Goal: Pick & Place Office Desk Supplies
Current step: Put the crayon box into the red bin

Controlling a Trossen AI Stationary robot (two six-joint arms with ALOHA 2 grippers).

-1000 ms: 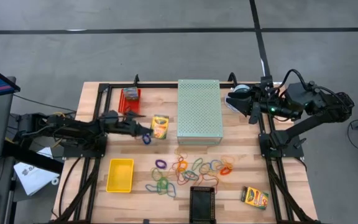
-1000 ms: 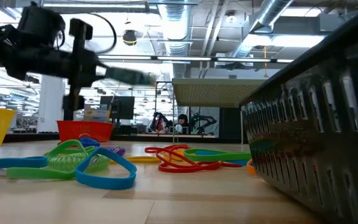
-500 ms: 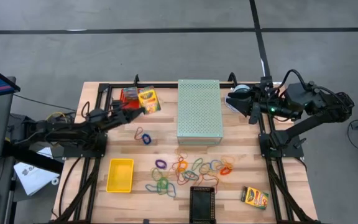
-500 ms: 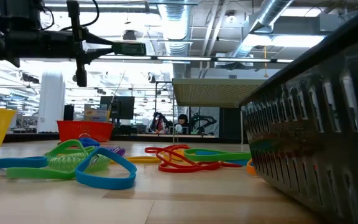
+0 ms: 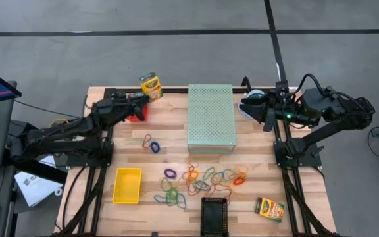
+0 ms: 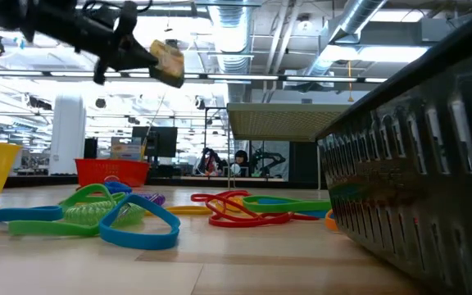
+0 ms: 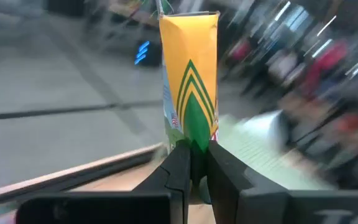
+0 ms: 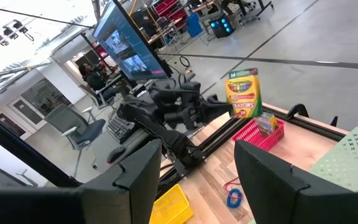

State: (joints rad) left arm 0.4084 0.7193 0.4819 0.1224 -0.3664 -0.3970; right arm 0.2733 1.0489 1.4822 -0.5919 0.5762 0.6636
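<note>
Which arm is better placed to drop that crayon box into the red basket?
Left. The left gripper is already shut on the crayon box, held in the air right by the red basket. The right gripper is open, across the green box.

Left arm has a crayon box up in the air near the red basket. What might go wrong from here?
The left gripper pinches only the bottom end of the crayon box, so it might pivot or slip free. The box sits above the table's back edge, beyond the red basket; released now, it would likely miss the basket.
</note>
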